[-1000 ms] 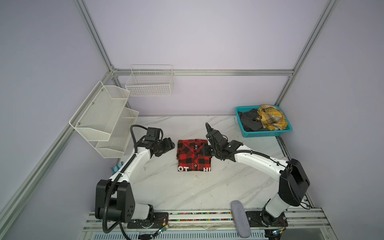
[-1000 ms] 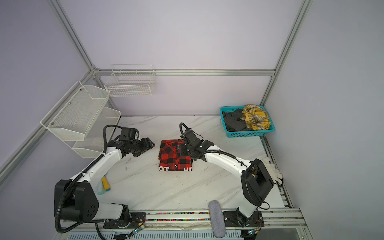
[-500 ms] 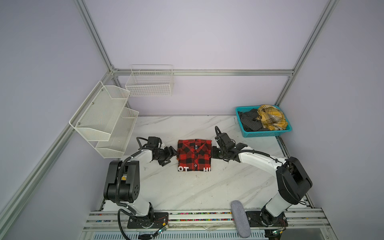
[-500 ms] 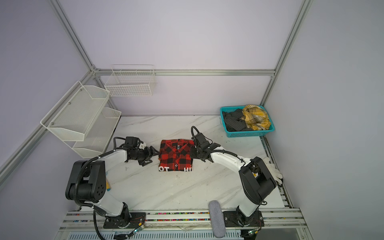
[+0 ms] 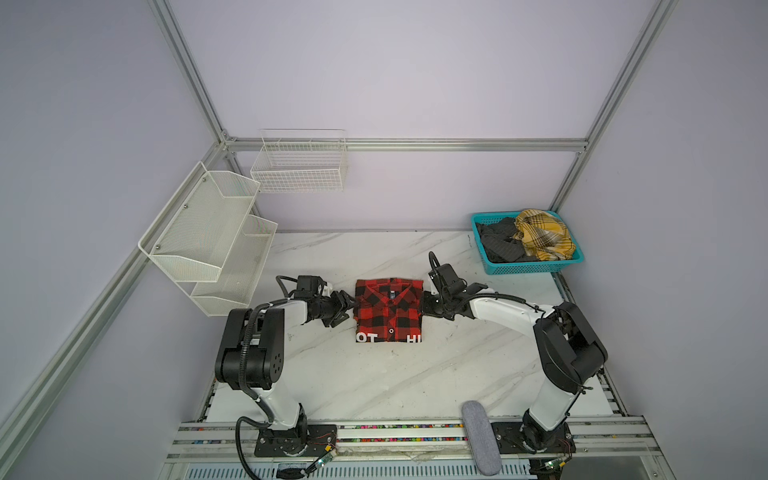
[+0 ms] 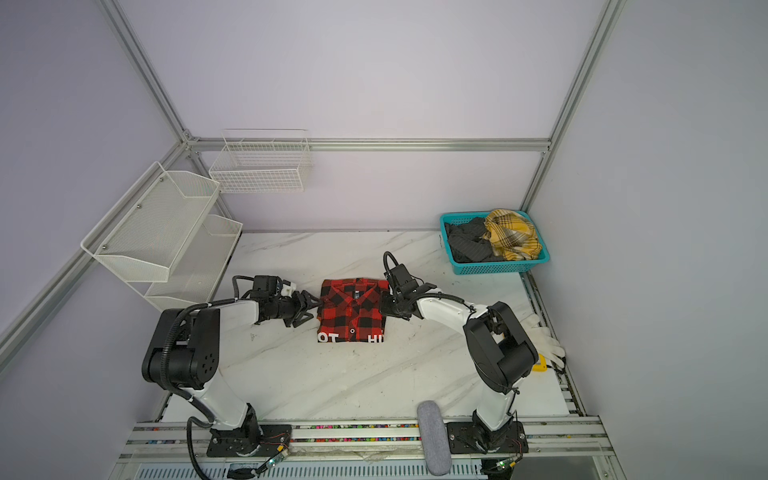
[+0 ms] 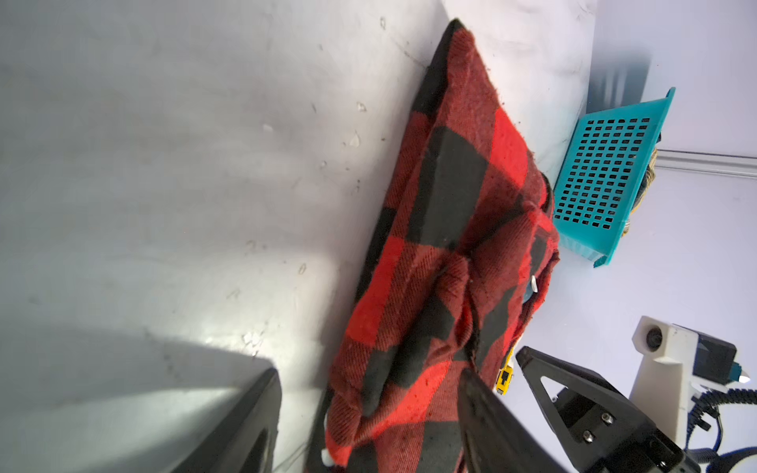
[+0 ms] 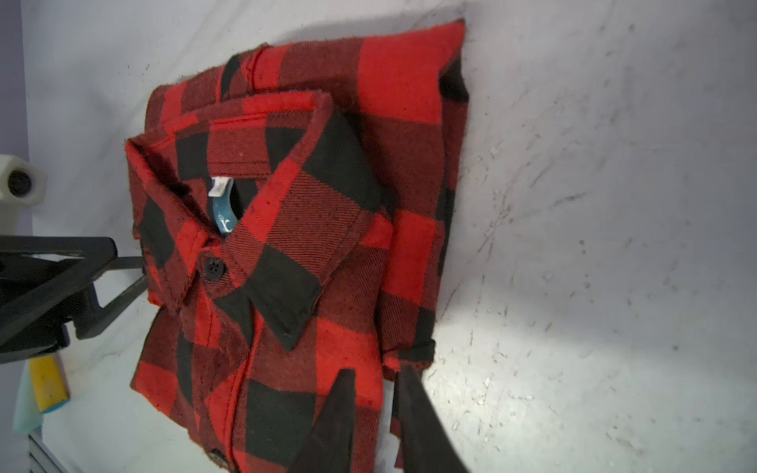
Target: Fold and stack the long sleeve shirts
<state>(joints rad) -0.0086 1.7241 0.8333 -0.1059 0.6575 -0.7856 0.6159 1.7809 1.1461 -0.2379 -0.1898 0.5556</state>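
A folded red-and-black check shirt [image 5: 388,309] [image 6: 353,309] lies flat mid-table, collar toward the back, white letters at its near hem. My left gripper [image 5: 348,308] [image 6: 313,309] is at the shirt's left edge. In the left wrist view its jaws [image 7: 370,376] stand wide open with the edge of the shirt [image 7: 450,245] between them. My right gripper [image 5: 424,307] [image 6: 384,305] is at the right edge. In the right wrist view it [image 8: 377,370] is only narrowly open, one finger over the shirt [image 8: 307,245], the other alongside its folded edge.
A teal basket [image 5: 528,270] [image 6: 494,268] at the back right holds a yellow plaid garment [image 5: 544,232] and dark garments [image 5: 498,243]. White wire racks [image 5: 208,241] hang on the left wall. A grey pad [image 5: 480,436] lies on the front rail. A white glove [image 6: 544,338] lies at the right edge.
Both arms have come down low to the table. The left gripper moved right to the shirt's left edge. The right gripper moved off the shirt's top to its right edge. The shirt stayed put.
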